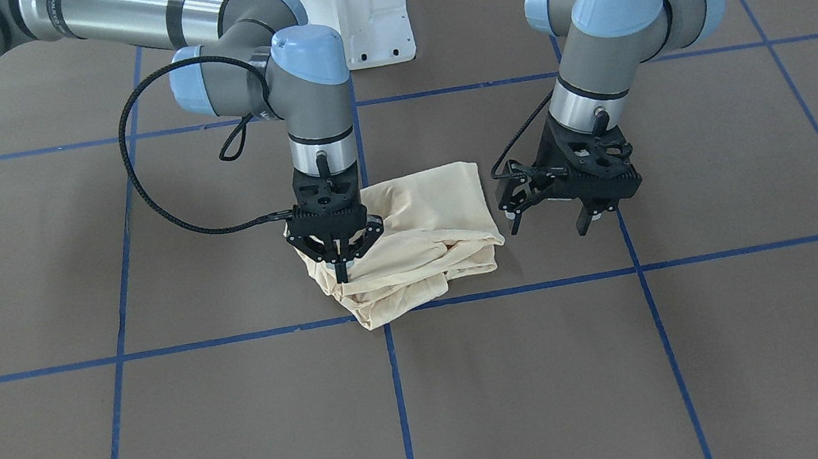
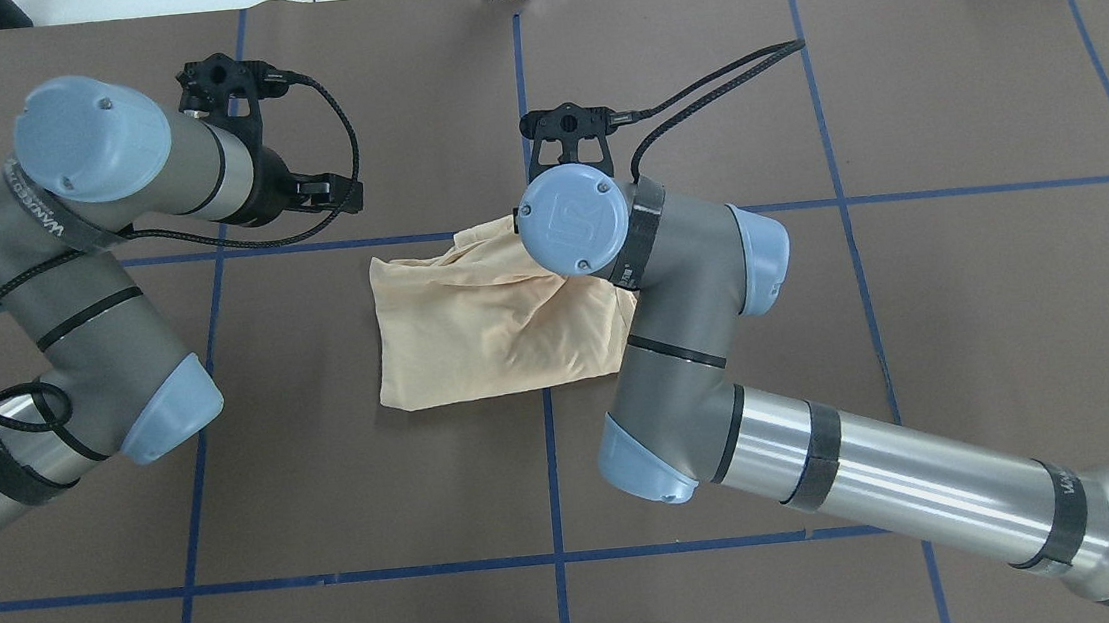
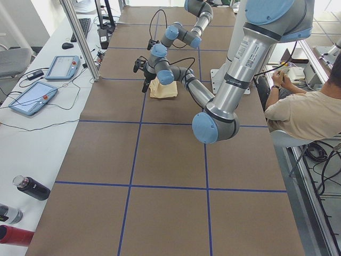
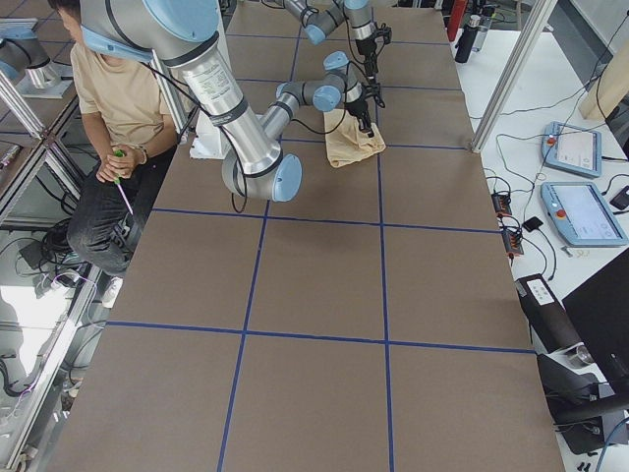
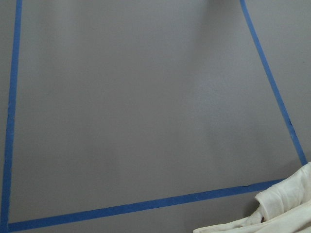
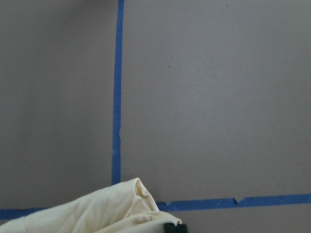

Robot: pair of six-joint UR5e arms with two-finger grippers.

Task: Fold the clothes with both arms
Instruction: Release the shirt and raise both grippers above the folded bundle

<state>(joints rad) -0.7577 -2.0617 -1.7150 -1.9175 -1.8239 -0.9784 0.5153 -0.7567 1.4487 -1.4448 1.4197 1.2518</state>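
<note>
The cream-yellow T-shirt (image 1: 424,219) lies in a folded, crumpled bundle at the table's middle; its print and neck label are hidden. It also shows from overhead (image 2: 460,325), in the left wrist view (image 5: 286,206) and in the right wrist view (image 6: 97,211). My right gripper (image 1: 340,265) points down at a slant and is shut on the shirt's far corner; from overhead its wrist (image 2: 572,220) covers that corner. My left gripper (image 1: 548,224) is open and empty, well above the table beside the shirt's other side, apart from it. It also shows from overhead (image 2: 339,195).
The white pedestal base (image 1: 355,13) stands behind the shirt. Blue tape lines (image 1: 514,291) grid the brown table cover. A seated person (image 3: 303,112) is beside the table on the robot's side. Tablets (image 3: 29,98) and bottles (image 3: 32,188) lie on the side bench.
</note>
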